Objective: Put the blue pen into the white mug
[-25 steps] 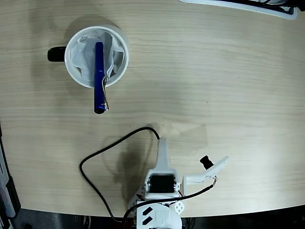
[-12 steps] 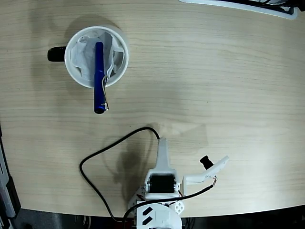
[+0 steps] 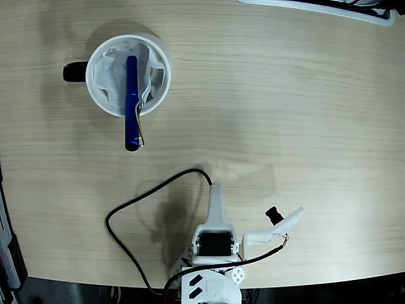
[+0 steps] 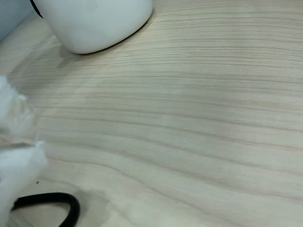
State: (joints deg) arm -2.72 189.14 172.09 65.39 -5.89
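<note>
In the fixed view the white mug (image 3: 101, 101), its black handle pointing left, stands at the upper left of the table with crumpled white paper inside. The blue pen (image 3: 131, 101) lies with one end in the mug on the paper. It leans over the near rim, and its clipped cap end sticks out past the mug. My gripper (image 3: 216, 189) is folded back near the table's bottom edge, far from the mug. It looks shut and holds nothing. The wrist view shows the mug's white base (image 4: 94, 23) at the top left. The pen is out of that view.
A black cable (image 3: 145, 202) loops on the wood left of the arm's base and shows again in the wrist view (image 4: 57, 201). A white-edged flat object (image 3: 316, 7) lies at the table's far right edge. Dark gear (image 3: 6, 253) stands at the left border.
</note>
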